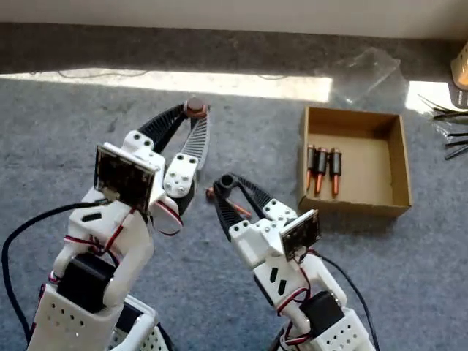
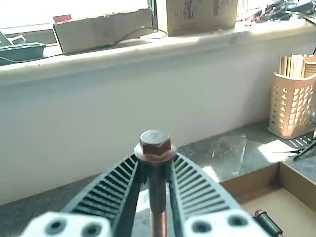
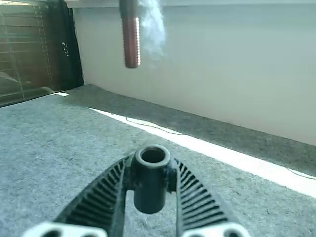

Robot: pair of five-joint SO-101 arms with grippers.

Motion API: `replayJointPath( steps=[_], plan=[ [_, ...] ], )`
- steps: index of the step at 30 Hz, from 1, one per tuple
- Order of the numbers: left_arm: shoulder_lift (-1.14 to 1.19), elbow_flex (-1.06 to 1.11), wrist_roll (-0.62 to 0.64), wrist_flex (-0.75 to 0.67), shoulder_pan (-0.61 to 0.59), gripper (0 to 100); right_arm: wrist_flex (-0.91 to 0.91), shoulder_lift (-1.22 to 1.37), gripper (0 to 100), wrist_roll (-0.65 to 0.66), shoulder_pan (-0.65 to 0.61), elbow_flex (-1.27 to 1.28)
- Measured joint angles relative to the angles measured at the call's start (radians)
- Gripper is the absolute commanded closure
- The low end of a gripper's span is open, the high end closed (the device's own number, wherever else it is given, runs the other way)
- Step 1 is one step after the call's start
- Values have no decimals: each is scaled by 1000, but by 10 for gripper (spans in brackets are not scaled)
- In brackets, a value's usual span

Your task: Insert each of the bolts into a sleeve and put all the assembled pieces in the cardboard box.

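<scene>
The left gripper is clamped on a bolt, upper left of centre in the high view. In its wrist view the jaws pinch the bolt on the shank, just under the hex head. The right gripper is closed around a black sleeve near the middle of that frame. In the right wrist view the sleeve sits low and central with its bore open. The box is at the right of the high view, with 3 assembled pieces side by side along its left wall.

The join looks like the risky part to me. In the right wrist view the bolt hangs at the top, left of centre, apart from the sleeve and seemingly not in line with the bore. If the arms close in like that, the tip would catch the rim. That could twist the sleeve in the ribbed jaws or push it out.

The bolt is held on a thin round shank by 2 fingers, so a sideways knock could pivot it. Anything dropped would land on the grey mat between the arms and probably roll. On the carry to the box, a tilted piece could let the bolt slide back out.
</scene>
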Motion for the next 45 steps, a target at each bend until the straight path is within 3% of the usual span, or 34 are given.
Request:
replayJointPath(
  steps=[5,9,13,23,37,45],
  plan=[
    [-97,110,9,-71,-3,993,0,0,994,20,-34,0],
    [-158,176,121,-84,20,993,0,0,994,61,-35,0],
    [-187,204,153,-84,23,993,0,0,994,66,-35,0],
    [-193,207,157,-72,110,993,25,0,994,66,-38,0],
    [-285,207,157,55,107,993,80,0,994,69,-38,0],
    [-301,279,160,58,110,993,80,0,994,72,-38,0]
  ],
)
